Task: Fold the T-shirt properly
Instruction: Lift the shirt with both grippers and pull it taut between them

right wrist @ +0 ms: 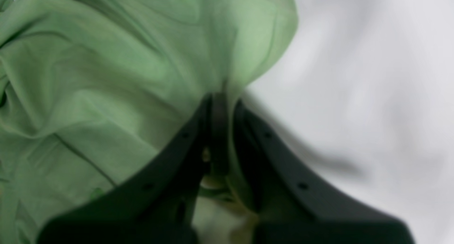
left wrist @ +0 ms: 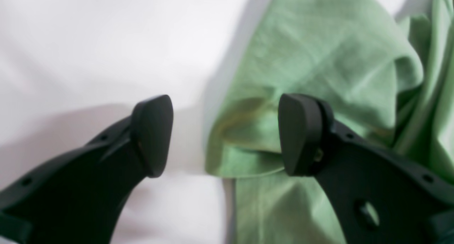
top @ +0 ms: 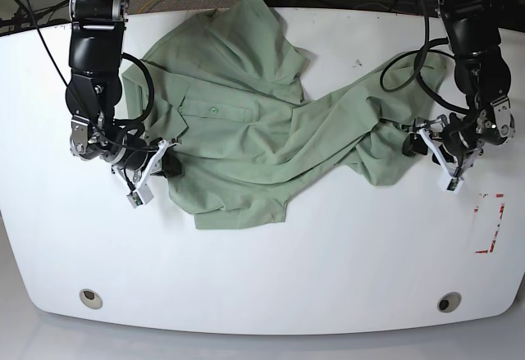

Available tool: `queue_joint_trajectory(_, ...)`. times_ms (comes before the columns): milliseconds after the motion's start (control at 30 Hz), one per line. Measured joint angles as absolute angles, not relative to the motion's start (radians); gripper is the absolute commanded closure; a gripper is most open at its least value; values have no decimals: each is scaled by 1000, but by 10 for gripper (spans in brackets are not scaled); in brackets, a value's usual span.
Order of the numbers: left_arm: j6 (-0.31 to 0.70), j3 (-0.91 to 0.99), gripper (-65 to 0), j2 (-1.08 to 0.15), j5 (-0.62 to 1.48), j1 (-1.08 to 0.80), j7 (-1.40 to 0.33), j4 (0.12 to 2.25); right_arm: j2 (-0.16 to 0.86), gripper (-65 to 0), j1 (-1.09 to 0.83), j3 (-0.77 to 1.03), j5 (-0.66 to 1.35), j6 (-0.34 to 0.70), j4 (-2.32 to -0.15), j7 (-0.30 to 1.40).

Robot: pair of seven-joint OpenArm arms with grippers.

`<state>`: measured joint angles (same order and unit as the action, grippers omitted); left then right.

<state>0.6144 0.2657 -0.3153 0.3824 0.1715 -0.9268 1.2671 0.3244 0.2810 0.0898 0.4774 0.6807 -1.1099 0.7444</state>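
Shirt (top: 262,147) spread crumpled across the far half of a white table (top: 271,278), collar toward the far left. Right gripper (right wrist: 220,105) clenched on a fold at the shirt's left edge. Left gripper (left wrist: 225,134) released, jaws wide, poised over the right hem. Bare tabletop near; red-marked rectangle (top: 490,222) at right.

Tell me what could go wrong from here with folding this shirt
1. The right gripper is shut on the shirt while the left gripper is open with nothing between its fingers. Pulling now would likely drag the shirt to one side instead of spreading it.
2. The shirt lies bunched and twisted across the white table, so a fold made now could trap creases.
3. The hem edge sits beside the left gripper's fingers; closing here might miss it or catch one layer only.
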Motion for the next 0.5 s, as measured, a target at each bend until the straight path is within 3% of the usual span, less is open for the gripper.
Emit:
queue_joint_trajectory(233,620,189,-425,-309,408,202,-896,1185,327,0,281,95,478,681,-1110,743)
queue_joint_trajectory(267,620,186,-399,-309,409,199,-891,1185,327,0,281,95,479,681,-1110,744)
queue_joint_trajectory(333,620,184,-317,-311,412,199,-888,1185,325,0,281,95,478,681,-1110,744)
queue_joint_trajectory(433,649,184,-54,-311,400,199,-891,1181,324,0,281,96,478,681,-1110,744)
queue_joint_trajectory(467,664,184,0,-315,403,197,-891,1179,324,0,281,95,479,681,-1110,744)
queue_joint_trajectory(500,681,180,0,-319,400,196,-893,1177,324,0,281,96,480,681,-1110,743)
